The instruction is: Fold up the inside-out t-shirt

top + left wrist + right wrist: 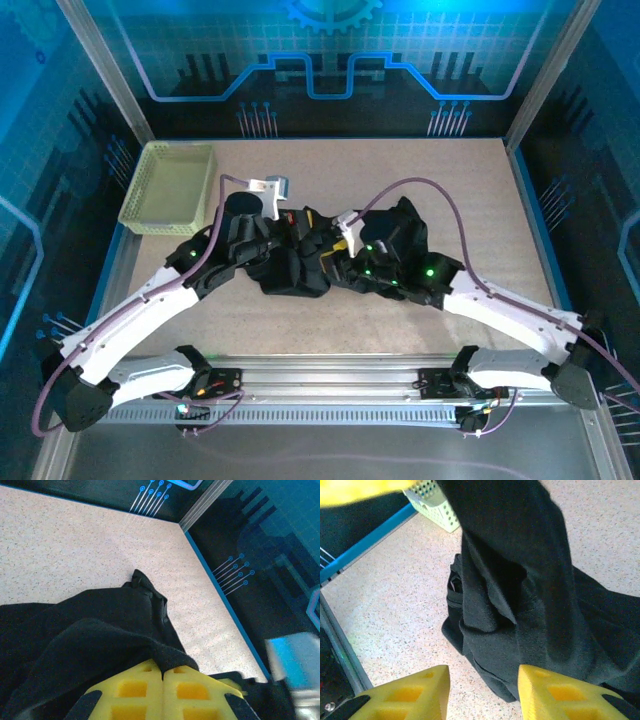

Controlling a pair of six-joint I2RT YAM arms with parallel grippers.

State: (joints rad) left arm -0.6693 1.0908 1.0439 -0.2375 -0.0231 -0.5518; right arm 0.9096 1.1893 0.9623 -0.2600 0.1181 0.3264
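From above, the left gripper (308, 222) and the right gripper (346, 238) are meeting nose to nose over the black t-shirt (290, 275). The shirt is lying bunched in a dark heap under and just behind both tools, on the speckled table (450, 180). I am seeing no flat panel and no clean crease, so I am judging the fold as barely begun. Spreading, smoothing and every fold are still to come. The mesh basket (170, 185) is sitting well off to the far left of the left gripper.

From the left wrist, the left gripper (163, 685) is keeping its yellow fingers (130, 690) pressed together. It is pinching a ridge of the t-shirt (90, 630), which is draping away ahead of the tips and to their left.

From the right wrist, the right gripper (482, 675) is holding its fingers (555, 692) spread with nothing clamped. The t-shirt (520, 580) is hanging in a loose column just ahead of the jaws and pooling on the table (385, 605) beyond them. A corner of the basket (432, 500) is showing far ahead to the left.

Counting: one t-shirt, one basket, two grippers.
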